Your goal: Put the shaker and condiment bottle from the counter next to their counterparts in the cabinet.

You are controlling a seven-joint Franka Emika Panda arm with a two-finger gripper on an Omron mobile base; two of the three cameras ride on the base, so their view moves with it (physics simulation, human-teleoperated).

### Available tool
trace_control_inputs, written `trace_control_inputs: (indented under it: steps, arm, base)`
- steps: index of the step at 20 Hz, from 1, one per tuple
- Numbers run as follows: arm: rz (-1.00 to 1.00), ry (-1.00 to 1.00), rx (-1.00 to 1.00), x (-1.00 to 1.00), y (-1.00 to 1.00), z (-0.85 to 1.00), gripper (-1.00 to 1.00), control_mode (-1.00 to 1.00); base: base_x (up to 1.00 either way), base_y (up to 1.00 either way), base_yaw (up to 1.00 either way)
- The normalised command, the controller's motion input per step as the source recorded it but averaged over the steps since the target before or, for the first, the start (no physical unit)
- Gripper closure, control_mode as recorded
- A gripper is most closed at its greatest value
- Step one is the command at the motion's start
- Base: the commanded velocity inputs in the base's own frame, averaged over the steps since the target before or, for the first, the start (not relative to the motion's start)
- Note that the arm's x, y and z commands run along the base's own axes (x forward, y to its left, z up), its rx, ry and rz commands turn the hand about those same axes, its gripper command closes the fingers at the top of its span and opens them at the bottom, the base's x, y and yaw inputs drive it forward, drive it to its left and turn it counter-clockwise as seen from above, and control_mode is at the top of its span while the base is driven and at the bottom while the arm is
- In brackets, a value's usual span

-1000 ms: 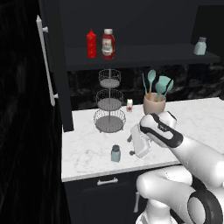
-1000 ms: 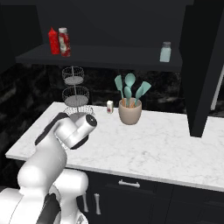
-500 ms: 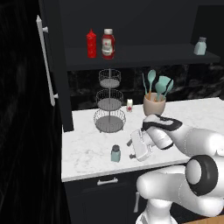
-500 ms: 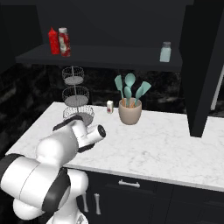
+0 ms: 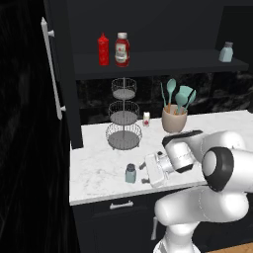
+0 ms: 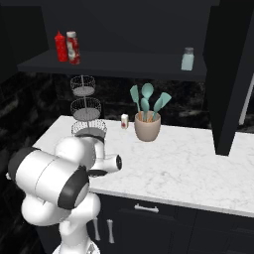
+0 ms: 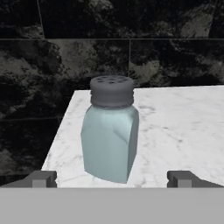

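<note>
The shaker [image 5: 130,173], pale teal with a dark grey cap, stands upright near the front of the white marble counter [image 5: 99,163]. My gripper [image 5: 143,173] lies level just right of it, open. In the hand view the shaker [image 7: 110,135] stands close ahead between the fingertips [image 7: 41,178], untouched. The condiment bottle's counterpart, red with a white label, stands on the cabinet shelf [image 5: 163,60] beside the slim red squeeze bottle [image 5: 103,49]. A second shaker [image 5: 226,52] sits at the shelf's right end. From the right I see the bottle [image 6: 73,47] and that shelf shaker [image 6: 187,58].
A three-tier wire rack [image 5: 122,118] stands at the back of the counter, with the small white condiment bottle and a beige pot of teal utensils [image 5: 175,116] to its right. The open cabinet door with its silver bar handle [image 5: 52,69] hangs at the left.
The hand has come down and left toward the shaker on the counter, and the arm's elbow has risen. Jaws stay open.
</note>
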Motion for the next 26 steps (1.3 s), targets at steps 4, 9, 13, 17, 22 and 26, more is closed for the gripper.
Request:
trace_control_inputs:
  steps: [4, 9, 13, 17, 22, 26]
  arm:
    - [0.00, 0.00, 0.15, 0.00, 0.24, 0.00, -1.00, -1.00]
    - [0.00, 0.01, 0.14, 0.00, 0.25, -0.10, -1.00, -1.00]
    - [0.00, 0.04, 0.13, 0.05, 0.26, -0.18, -1.00, -1.00]
    - [0.00, 0.12, 0.06, 0.12, 0.21, -0.11, 1.00, -1.00]
    - [0.00, 0.08, 0.12, 0.11, -0.21, 0.13, 1.00, -1.00]
    - [-0.14, 0.08, 0.13, -0.30, -0.57, 0.71, 1.00, -1.00]
  base:
    - [0.00, 0.00, 0.00]
    - [0.00, 0.00, 0.00]
    - [0.00, 0.00, 0.00]
    - [0.00, 0.00, 0.00]
    - [0.00, 0.00, 0.00]
    - [0.00, 0.00, 0.00]
